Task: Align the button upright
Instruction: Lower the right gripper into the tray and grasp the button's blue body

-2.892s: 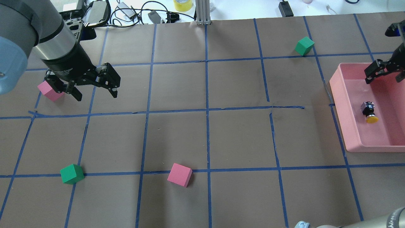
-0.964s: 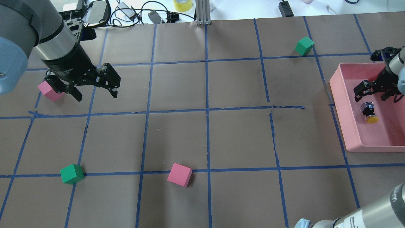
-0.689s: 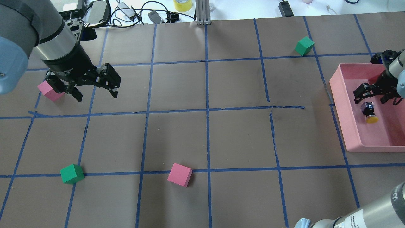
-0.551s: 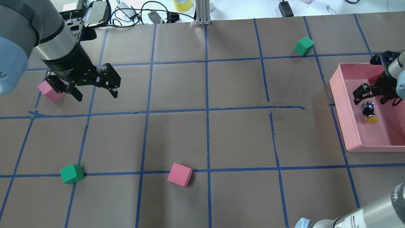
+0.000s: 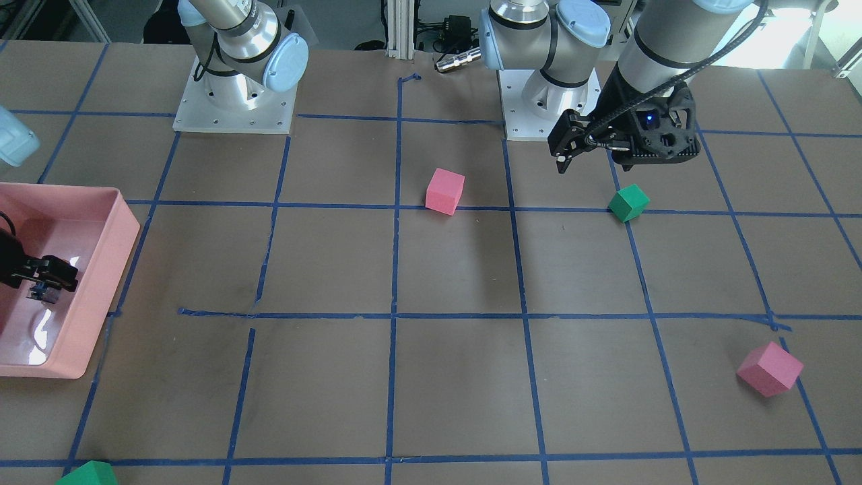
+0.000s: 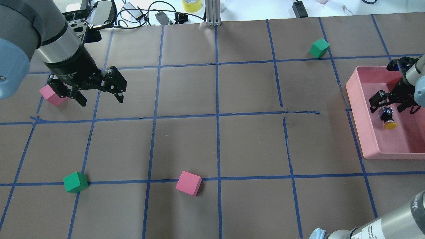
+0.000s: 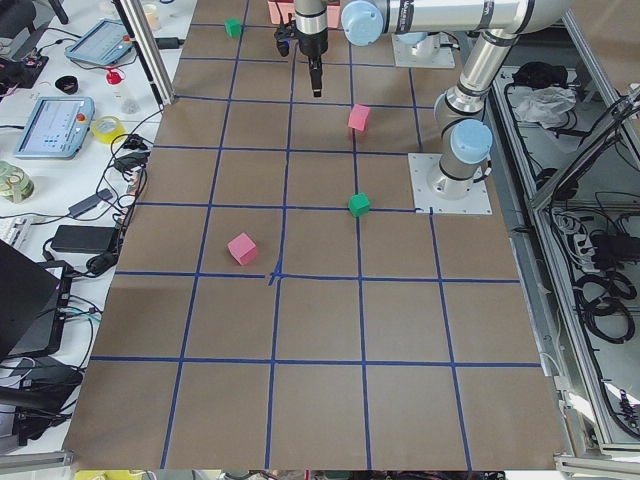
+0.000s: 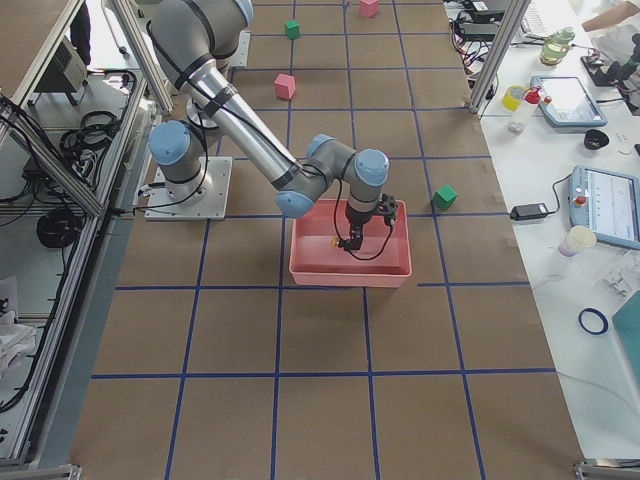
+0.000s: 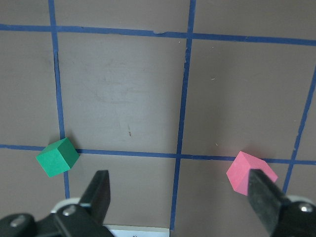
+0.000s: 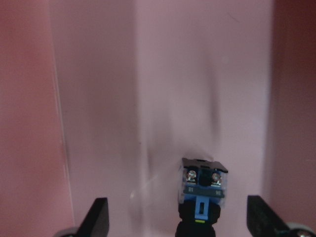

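Brown table (image 6: 252, 142), pink tray (image 6: 356, 109): button (image 6: 387, 119) lies sideways; R gripper (image 6: 392, 107) hovers over it, jaws wide, prob. to grab; L gripper (image 6: 101, 100) wide, idle.

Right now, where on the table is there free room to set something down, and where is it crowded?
Free: the table middle, bordered by the near pink cube, the far green cube and the pink tray. Crowded: inside the tray, where the open right end effector hangs over the button.

My overhead and front views face each other over the table (image 6: 252, 146). Both share the pink tray (image 6: 391, 155) at a frame edge.
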Action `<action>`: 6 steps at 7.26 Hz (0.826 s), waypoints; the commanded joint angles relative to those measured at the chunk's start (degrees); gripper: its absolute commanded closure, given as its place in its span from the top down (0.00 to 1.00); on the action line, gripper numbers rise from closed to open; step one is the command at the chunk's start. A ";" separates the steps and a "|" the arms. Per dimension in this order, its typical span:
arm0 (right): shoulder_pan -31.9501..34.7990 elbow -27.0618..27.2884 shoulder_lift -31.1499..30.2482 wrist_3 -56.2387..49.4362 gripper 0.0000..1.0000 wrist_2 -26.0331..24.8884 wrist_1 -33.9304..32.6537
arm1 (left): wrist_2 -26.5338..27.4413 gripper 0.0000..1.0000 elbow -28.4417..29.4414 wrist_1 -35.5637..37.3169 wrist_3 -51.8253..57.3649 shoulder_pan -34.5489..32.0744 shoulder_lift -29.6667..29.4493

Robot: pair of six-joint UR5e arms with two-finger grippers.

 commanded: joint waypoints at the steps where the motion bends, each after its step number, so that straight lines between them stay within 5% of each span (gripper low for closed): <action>1: -0.05 0.14 2.04 -0.07 0.98 -0.03 -3.87 | 0.00 1.00 0.01 0.00 0.00 0.00 0.00; 6: 0.04 0.23 2.32 -0.07 0.98 -0.21 -4.34 | 0.09 1.00 0.01 0.00 0.00 0.09 0.00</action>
